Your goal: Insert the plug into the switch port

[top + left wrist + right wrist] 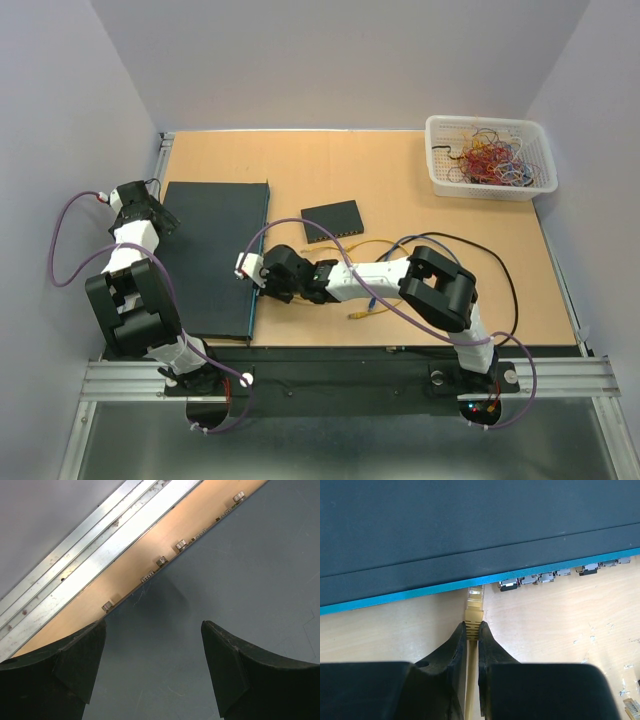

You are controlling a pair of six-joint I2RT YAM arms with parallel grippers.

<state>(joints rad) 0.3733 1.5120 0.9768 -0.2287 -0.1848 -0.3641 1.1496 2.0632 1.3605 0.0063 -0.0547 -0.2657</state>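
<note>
Robotics lab bench, white enclosure walls, aluminium mounting rail, basket of wires

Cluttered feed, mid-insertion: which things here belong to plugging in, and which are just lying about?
In the job: yellow cable plug, pinched in the shut right gripper; wide flat dark-grey switch with blue front edge; left gripper, open above that switch.
Lying about: small black box mid-table; white plastic mesh basket; tangled coloured wires in it.
</note>
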